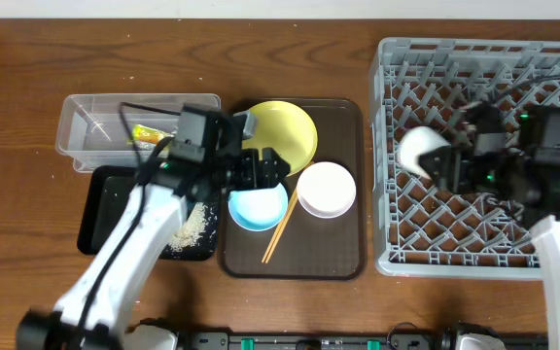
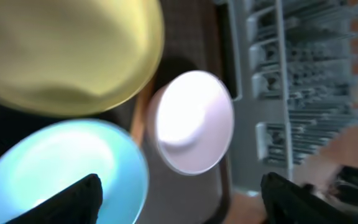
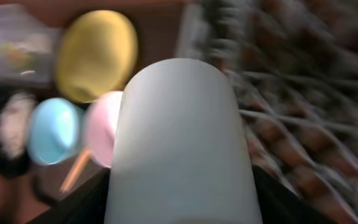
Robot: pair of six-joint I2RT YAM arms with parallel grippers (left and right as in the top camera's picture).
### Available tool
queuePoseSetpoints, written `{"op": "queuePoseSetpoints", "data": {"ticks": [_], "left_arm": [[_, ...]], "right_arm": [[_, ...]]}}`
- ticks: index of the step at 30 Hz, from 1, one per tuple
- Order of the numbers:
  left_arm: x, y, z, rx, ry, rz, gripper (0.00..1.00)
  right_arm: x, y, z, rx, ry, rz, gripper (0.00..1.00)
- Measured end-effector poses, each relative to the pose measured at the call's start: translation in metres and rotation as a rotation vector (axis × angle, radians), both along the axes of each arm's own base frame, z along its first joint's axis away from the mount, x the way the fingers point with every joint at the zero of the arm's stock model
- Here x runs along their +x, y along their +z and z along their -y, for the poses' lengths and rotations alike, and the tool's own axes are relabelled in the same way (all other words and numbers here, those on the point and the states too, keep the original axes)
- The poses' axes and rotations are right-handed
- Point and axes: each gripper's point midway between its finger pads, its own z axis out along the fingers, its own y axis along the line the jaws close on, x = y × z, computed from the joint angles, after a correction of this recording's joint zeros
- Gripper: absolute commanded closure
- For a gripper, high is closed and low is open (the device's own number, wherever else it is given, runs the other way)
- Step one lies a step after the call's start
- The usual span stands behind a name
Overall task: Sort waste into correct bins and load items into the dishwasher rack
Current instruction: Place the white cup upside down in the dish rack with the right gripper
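- Setting the small white cup point(image 1: 419, 151) into the dishwasher rack point(image 1: 474, 238) looks like the step in hand. The cup is over the rack's left part, right of frame centre in the overhead view.
- Right gripper point(image 1: 442, 163) is clamped on the cup. In the right wrist view the cup fills the frame between the two fingers. The grip looks secure, but I cannot tell which way the mouth faces.
- Doing it well, in my judgement:
  - turn the cup mouth-down
  - choose a gap between upright pegs
  - lower it straight
  - let go only once the rim rests on the lattice
- A tilted release would probably let the cup roll across the pegs.
- Left gripper point(image 1: 263, 167) is spread wide and holds nothing. It hovers over the upper rim of the light-blue bowl point(image 1: 258, 209) at frame centre.
- That bowl sits on the brown serving tray point(image 1: 343, 258), just beside the white bowl point(image 1: 327, 188).
- Wooden chopsticks point(image 1: 280, 233) lie slanted between the two bowls, and the yellow-green plate point(image 1: 285, 131) sits above them.
- Risk when the left arm takes the bowl: the chopsticks run close to its rim, so a lift may flick them.
- The two arms are well apart, so no clash seems likely.
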Motion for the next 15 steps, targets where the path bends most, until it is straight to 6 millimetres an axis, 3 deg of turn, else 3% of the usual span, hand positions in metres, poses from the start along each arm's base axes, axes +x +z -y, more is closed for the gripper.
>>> {"op": "queuePoseSetpoints", "data": {"ticks": [7, 12, 15], "left_arm": [[-0.014, -0.009, -0.045, 0.242, 0.109, -0.003, 0.13], [-0.013, -0.013, -0.055, 0.3, 0.13, 0.002, 0.13], [-0.012, -0.013, -0.058, 0.313, 0.137, 0.004, 0.13]], "right_arm": [[-0.042, -0.037, 0.059, -0.193, -0.252, -0.284, 0.99], [-0.054, -0.057, 0.08, -0.29, -0.322, -0.416, 0.98], [-0.054, -0.07, 0.086, -0.316, -0.334, -0.473, 0.89]]}}
